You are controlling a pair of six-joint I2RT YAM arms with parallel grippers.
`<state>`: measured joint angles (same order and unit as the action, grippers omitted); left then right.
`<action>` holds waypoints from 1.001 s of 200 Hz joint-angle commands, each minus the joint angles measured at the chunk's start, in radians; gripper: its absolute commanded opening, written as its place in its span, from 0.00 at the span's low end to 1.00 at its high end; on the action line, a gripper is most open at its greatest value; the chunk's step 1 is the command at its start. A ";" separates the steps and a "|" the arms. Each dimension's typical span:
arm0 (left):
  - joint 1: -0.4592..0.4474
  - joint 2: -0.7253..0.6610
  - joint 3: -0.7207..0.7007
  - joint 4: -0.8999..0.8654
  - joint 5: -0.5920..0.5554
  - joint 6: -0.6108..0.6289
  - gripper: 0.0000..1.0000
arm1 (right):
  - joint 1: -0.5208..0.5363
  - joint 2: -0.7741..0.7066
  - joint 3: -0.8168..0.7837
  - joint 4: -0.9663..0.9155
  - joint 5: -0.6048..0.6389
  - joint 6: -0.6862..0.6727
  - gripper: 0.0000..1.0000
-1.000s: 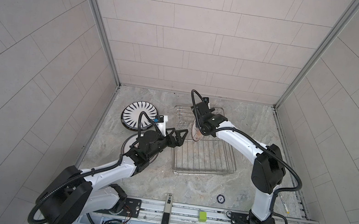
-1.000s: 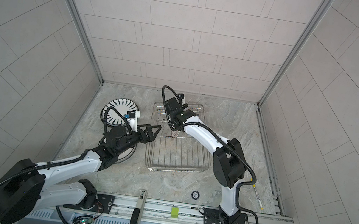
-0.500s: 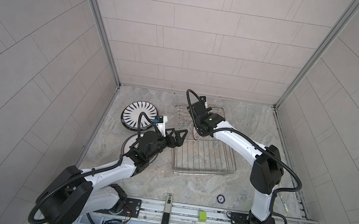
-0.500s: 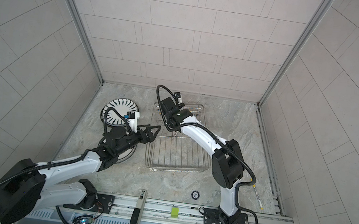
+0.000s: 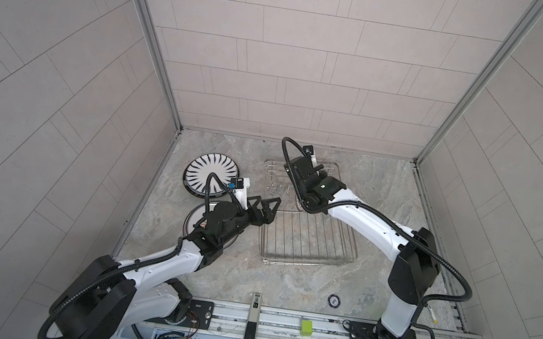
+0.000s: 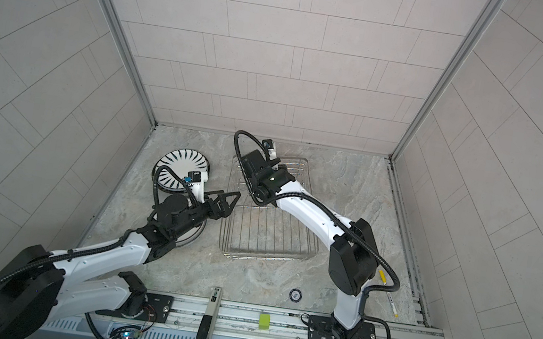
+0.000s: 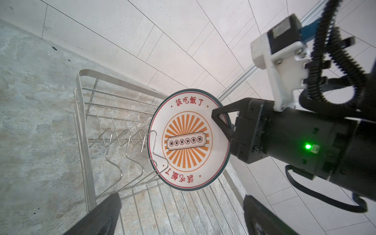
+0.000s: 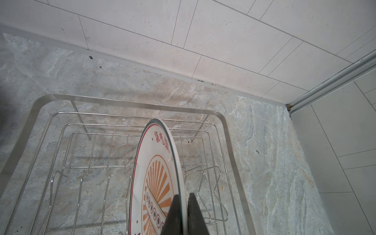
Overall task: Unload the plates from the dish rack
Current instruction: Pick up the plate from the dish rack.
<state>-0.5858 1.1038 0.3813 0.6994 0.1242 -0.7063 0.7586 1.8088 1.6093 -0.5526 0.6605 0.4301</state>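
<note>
Right gripper (image 8: 185,211) is mine and it's clamped tight on the rim of the sunburst plate (image 7: 187,140): one finger on the printed face, one behind it, rim sandwiched between. I'm gripping the edge because the plate stands on edge in the dish rack (image 5: 307,259), so the rim is the only part I can reach from above. The plate is upright, slightly tilted, at the far end of the rack. One of the zigzag prongs (image 7: 130,146) crosses in front of its lower edge. I can't tell whether the bottom rests on the wires or is already clear of them.

My left gripper (image 5: 271,209) is spread wide and holds nothing. It hangs at the middle of the rack's left side, pointed at the plate but well short of it. My guess is it's ready to take a handover or steady the plate.

I see no other plate in the rack, so this looks like the last one. The striped plate (image 5: 205,173) lies flat on the table left of the rack. Another plate (image 5: 192,218) lies beside it, mostly hidden under my left arm.

Next I likely need a straight lift to clear the prong before swinging left. If I tilt early, the rim could catch on the wire.
</note>
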 commanded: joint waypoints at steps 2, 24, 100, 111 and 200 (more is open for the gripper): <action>-0.005 -0.042 -0.018 0.016 -0.031 0.006 1.00 | 0.008 -0.094 -0.022 0.043 0.070 -0.016 0.03; -0.005 -0.064 -0.022 0.002 -0.031 0.010 1.00 | 0.016 -0.142 -0.052 0.061 0.076 -0.029 0.02; -0.005 -0.102 -0.047 0.022 -0.039 0.027 1.00 | 0.004 -0.345 -0.261 0.228 -0.030 -0.070 0.01; -0.005 -0.102 -0.047 0.025 -0.032 0.027 1.00 | -0.005 -0.379 -0.294 0.247 -0.060 -0.068 0.01; -0.021 -0.086 -0.015 0.005 0.008 0.001 1.00 | -0.284 -0.601 -0.571 0.467 -0.771 0.089 0.00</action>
<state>-0.5926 1.0039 0.3416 0.6800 0.1047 -0.6956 0.5095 1.2606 1.0676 -0.2062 0.1158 0.4500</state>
